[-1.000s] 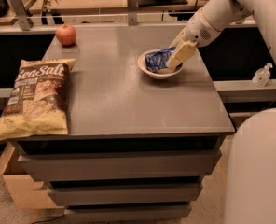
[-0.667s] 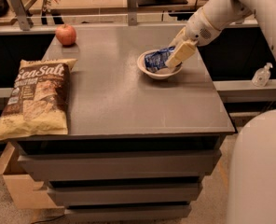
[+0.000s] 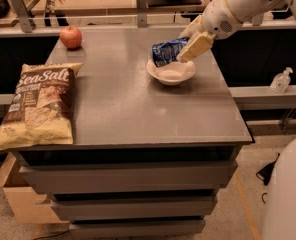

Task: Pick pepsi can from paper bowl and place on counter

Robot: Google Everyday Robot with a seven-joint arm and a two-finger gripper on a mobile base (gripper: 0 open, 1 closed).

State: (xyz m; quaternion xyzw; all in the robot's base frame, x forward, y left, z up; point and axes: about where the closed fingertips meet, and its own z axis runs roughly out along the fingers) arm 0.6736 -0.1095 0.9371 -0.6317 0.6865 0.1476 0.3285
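Note:
The blue pepsi can hangs on its side just above the white paper bowl, which sits empty on the right part of the grey counter. My gripper comes in from the upper right and is shut on the can's right end, with a cream finger in front of it. The can is clear of the bowl's rim.
A red apple sits at the counter's back left. A Sea Salt chip bag lies along the left edge. A sanitizer bottle stands on a ledge to the right. A wooden table with metal posts runs behind.
The can was lying in the bowl with my gripper on it; now the gripper has lifted it up out of the bowl.

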